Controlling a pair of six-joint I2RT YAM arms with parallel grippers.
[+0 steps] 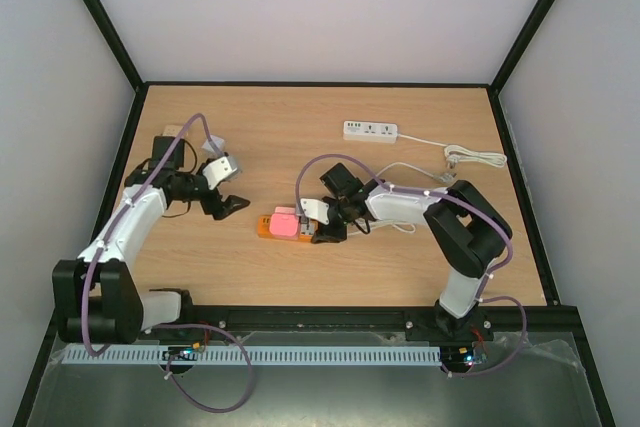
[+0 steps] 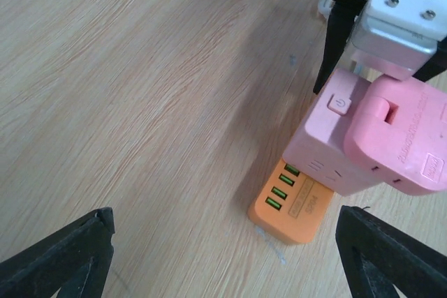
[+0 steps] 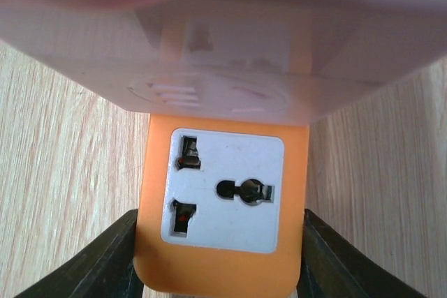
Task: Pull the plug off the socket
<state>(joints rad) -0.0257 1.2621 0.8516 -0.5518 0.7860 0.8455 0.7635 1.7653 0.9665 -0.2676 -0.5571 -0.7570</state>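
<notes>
Two grippers worked over the light wooden table [image 1: 430, 257]. The right gripper [image 1: 327, 227] was clamped on the orange plastic socket block [image 3: 222, 269]. Its black fingers [image 3: 105, 263] pressed against the block's two long sides, with a free white outlet face [image 3: 222, 193] between them. The pink plastic plug [image 2: 391, 130] sat in the block just beyond those fingers and overhung the orange body on both sides. The left gripper [image 1: 232, 204] hung empty with its jaws spread wide. The plug lay ahead of it, toward its right finger, and touched neither finger.

The plug looked like rigid moulded plastic, light, smooth and rounded at the corners, so a shallow pinch would probably slide off. Its pins were hidden, but they likely held by friction alone and would release only along their own axis. The best hold seemed to be across the flat sides of the boxy part, low near the seam with the block and clear of the power button [image 2: 339, 102]. The block itself appeared light enough to come up with the plug unless the right gripper pinned it down.
</notes>
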